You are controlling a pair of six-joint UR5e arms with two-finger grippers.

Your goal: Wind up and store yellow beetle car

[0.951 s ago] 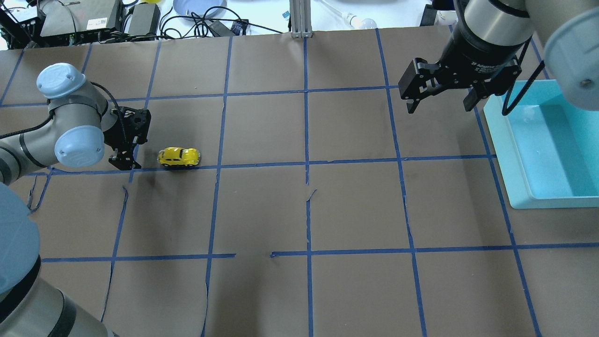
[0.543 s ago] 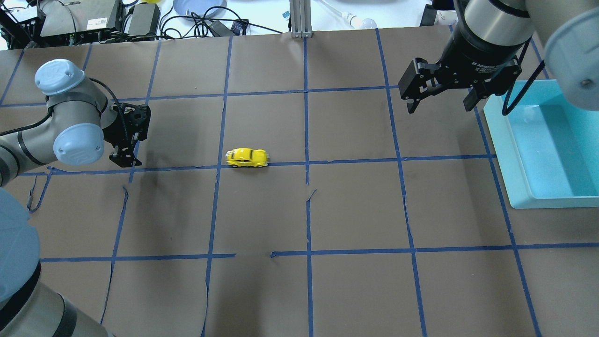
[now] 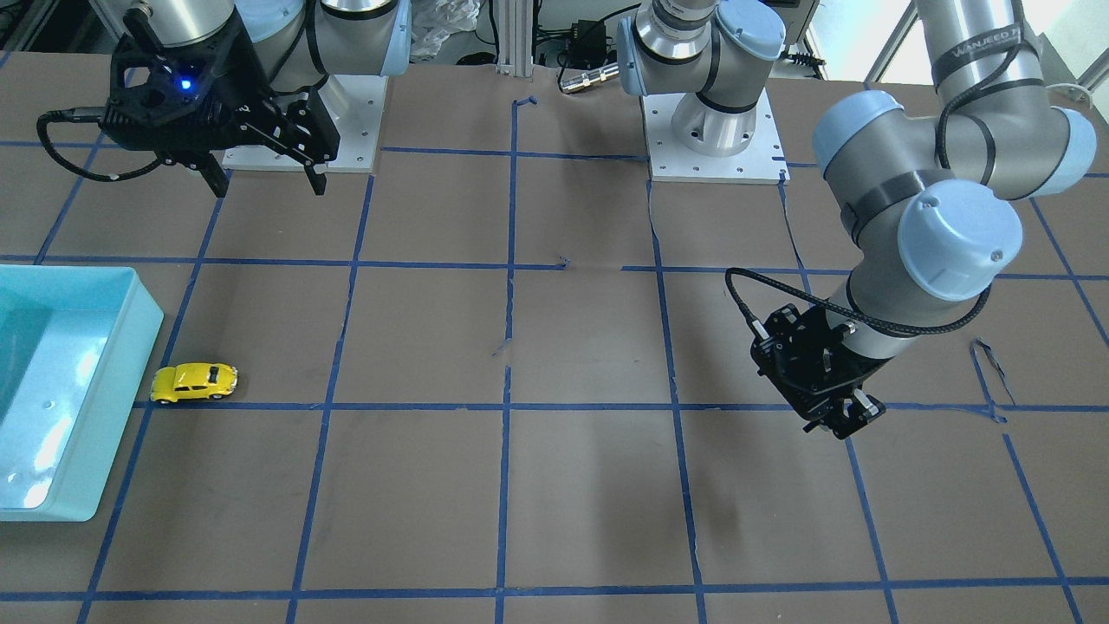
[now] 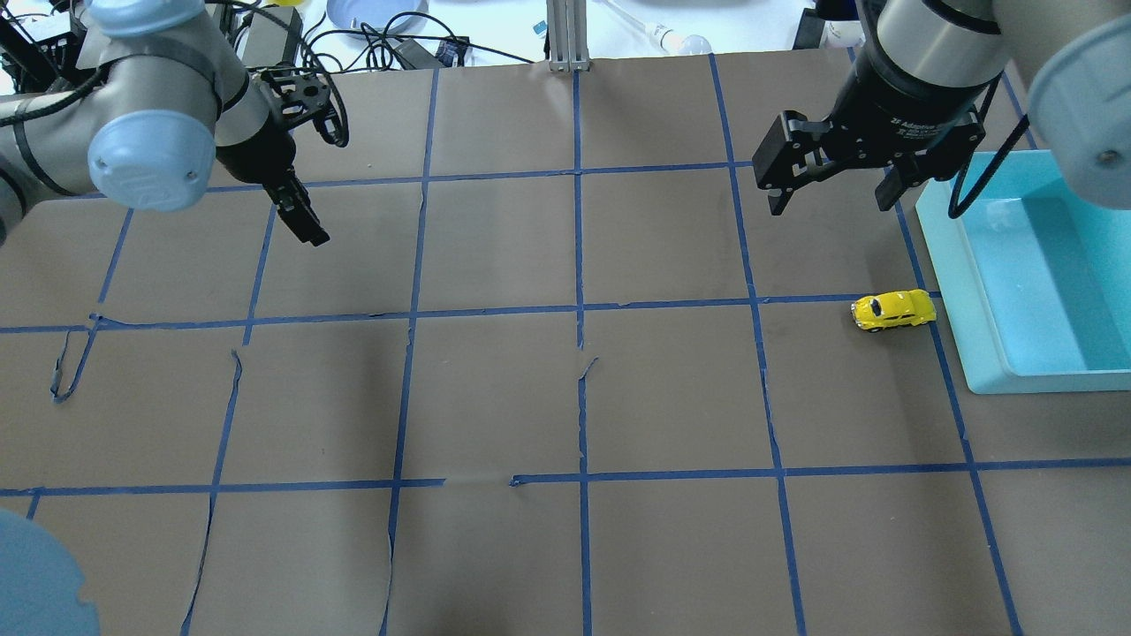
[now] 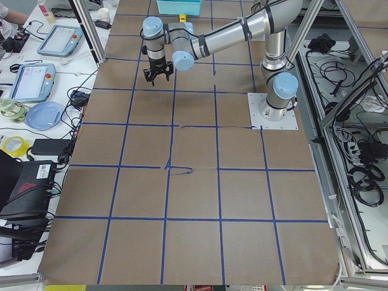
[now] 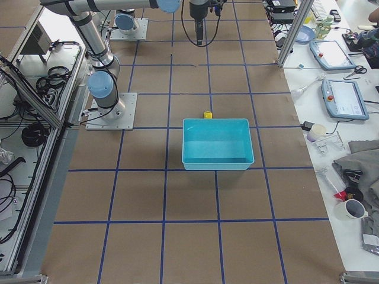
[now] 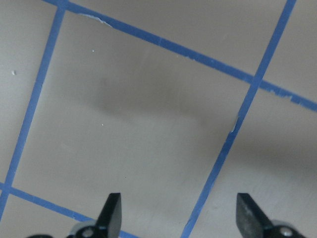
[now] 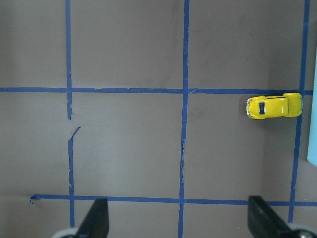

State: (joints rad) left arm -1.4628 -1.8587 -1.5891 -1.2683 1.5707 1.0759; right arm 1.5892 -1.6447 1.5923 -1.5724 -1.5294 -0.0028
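Note:
The yellow beetle car (image 4: 893, 310) stands on its wheels on the brown table, right beside the near-left wall of the teal bin (image 4: 963, 300). It also shows in the front view (image 3: 193, 382) and in the right wrist view (image 8: 274, 106), where a narrow gap to the bin shows. My right gripper (image 4: 831, 203) hangs open and empty above the table, beyond the car and a little left of it. My left gripper (image 7: 179, 218) is open and empty, far off on the table's left (image 4: 305, 225), over bare paper.
The teal bin (image 3: 130, 347) looks empty inside. The table is brown paper with a blue tape grid and a few torn seams. Cables, power bricks and a blue plate lie beyond the far edge (image 4: 380, 13).
The car has rolled from beside my left gripper rightward across the table to the bin. My left arm has lifted and drawn back toward the far side. The right arm has not moved.

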